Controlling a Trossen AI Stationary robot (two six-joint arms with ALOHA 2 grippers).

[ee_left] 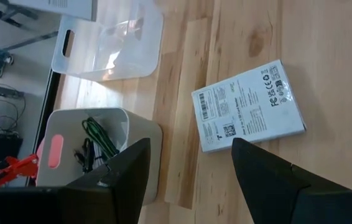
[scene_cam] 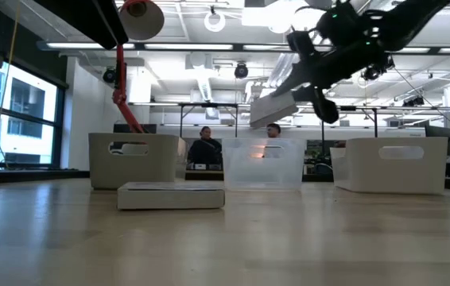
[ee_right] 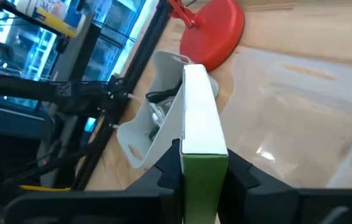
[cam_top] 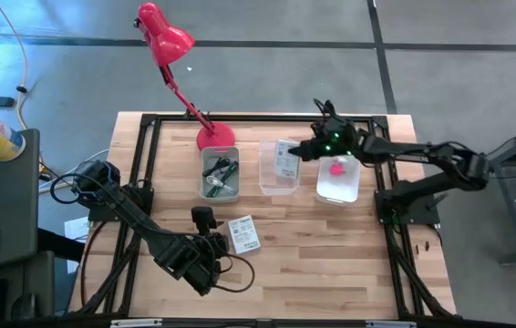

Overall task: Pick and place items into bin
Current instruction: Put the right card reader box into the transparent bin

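Observation:
My right gripper (cam_top: 296,150) (scene_cam: 308,87) is shut on a white printed box (cam_top: 285,157) and hovers over the clear middle bin (cam_top: 279,178) (scene_cam: 263,163). A second white printed box (cam_top: 242,234) (ee_left: 249,106) lies flat on the table. My left gripper (cam_top: 211,239) (ee_left: 188,146) is open, just left of that box, touching nothing. The grey left bin (cam_top: 220,173) (ee_left: 95,149) holds green and black cables. A pink cube (cam_top: 337,168) sits in the white right bin (cam_top: 338,182). My right gripper pinches the box by its green end (ee_right: 204,171) between the two fingers (ee_right: 241,174), one on each broad face. It comes from the table's right side, slanting down. The box (scene_cam: 273,109) is lifted clear, tilted, and juts out beyond the fingers over the clear bin.
A red desk lamp (cam_top: 214,137) stands at the far edge behind the grey bin, its head (cam_top: 162,32) reaching past the table. A black frame (cam_top: 149,123) runs round the tabletop. Bare wood lies on the near right part (cam_top: 331,264). People sit in the room beyond (scene_cam: 205,147).

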